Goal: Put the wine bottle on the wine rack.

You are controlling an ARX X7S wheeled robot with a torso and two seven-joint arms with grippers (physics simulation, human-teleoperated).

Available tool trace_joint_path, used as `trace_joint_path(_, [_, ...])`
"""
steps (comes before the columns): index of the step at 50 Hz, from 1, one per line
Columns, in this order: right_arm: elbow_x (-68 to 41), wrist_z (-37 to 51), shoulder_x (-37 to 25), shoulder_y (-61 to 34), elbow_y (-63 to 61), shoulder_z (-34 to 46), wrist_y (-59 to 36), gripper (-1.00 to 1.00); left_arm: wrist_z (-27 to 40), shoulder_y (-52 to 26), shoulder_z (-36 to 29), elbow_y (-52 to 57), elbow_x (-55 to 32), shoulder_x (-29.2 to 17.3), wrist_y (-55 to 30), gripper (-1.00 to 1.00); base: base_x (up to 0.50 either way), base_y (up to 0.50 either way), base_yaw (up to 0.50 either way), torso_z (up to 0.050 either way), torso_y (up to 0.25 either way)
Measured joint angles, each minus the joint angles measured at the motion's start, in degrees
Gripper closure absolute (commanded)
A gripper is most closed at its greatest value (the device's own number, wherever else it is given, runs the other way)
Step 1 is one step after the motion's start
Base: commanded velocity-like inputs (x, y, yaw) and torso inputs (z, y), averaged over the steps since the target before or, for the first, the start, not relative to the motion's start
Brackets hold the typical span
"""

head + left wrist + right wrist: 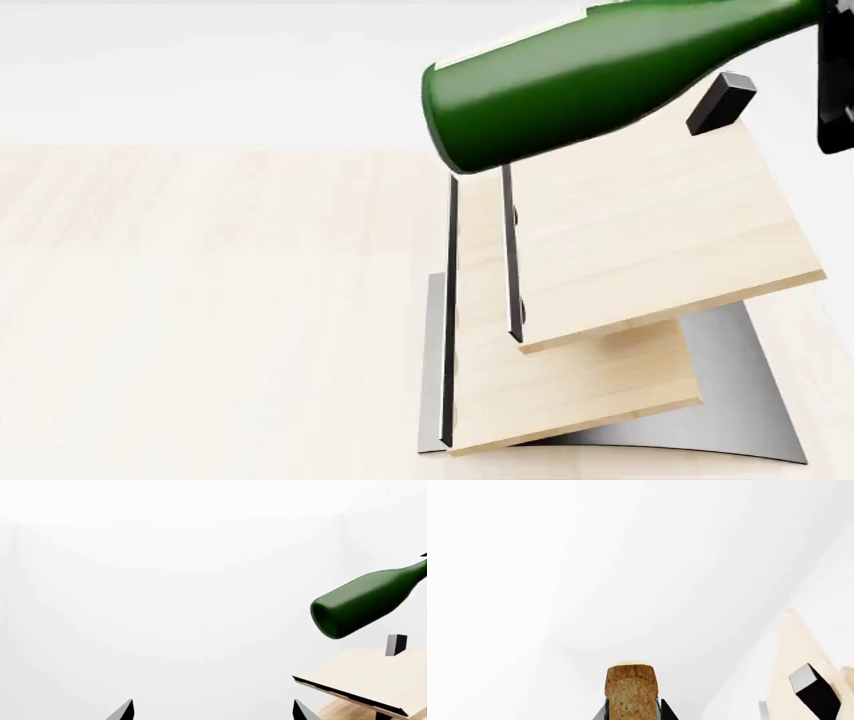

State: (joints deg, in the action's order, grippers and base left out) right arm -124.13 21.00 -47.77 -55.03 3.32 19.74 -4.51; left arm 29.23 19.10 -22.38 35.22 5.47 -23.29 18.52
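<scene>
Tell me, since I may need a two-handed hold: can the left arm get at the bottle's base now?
Probably yes. The wine bottle hangs in the air above the wine rack, its base end bare, with nothing between it and the open left pincer.

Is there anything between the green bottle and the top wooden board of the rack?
No. In the head view, the wine bottle hangs tilted over the wine rack, with only bare air beneath it; they aren't touching.

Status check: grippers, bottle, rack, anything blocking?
Right gripper shut on wine bottle at the cork end. Left gripper open, empty. Bottle nearly horizontal, in the air over the wine rack, not seated. Nothing seen blocking.
</scene>
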Motion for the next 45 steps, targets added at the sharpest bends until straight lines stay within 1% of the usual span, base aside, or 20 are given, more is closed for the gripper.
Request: trace_joint_path(45, [2.36,-3.80,-0.53,3.79,4.97,0.89,-0.46,1.00,0.69,-0.57,-0.43,-0.06,-0.02,-0.49,-0.58,-1.00,0.00,0.00,0.00,0.000,0.001])
